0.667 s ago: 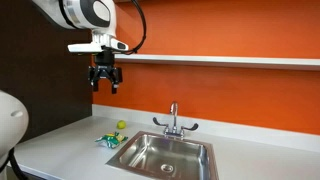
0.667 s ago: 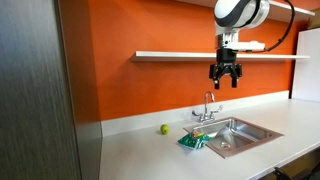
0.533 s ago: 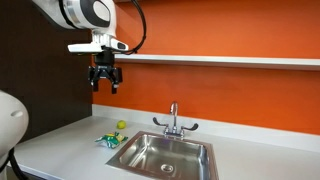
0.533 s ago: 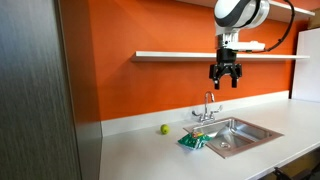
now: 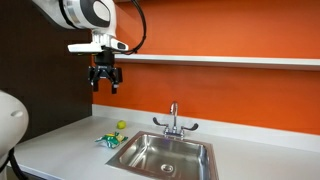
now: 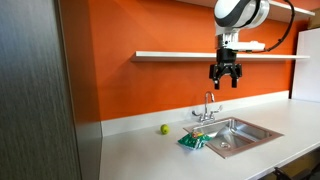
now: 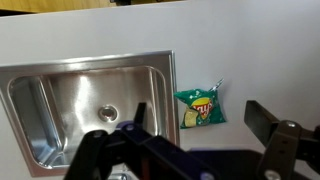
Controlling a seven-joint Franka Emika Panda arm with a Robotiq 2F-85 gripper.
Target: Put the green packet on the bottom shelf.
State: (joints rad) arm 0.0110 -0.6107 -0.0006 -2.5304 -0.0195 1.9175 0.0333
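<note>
The green packet point(image 5: 107, 140) lies flat on the grey countertop beside the sink's rim; it also shows in the other exterior view point(image 6: 191, 142) and in the wrist view point(image 7: 200, 108), with yellow and red print. My gripper point(image 5: 105, 81) hangs high above the counter, just below the bottom shelf point(image 5: 220, 61), a long white board on the orange wall, seen also in the other exterior view point(image 6: 180, 55). The gripper point(image 6: 225, 79) is open and empty; its dark fingers frame the wrist view point(image 7: 185, 150).
A steel sink point(image 5: 165, 155) with a faucet point(image 5: 173, 118) is set in the counter next to the packet. A small yellow-green ball point(image 5: 121, 125) sits near the wall behind the packet. A dark tall panel point(image 6: 40, 90) stands at the counter's end.
</note>
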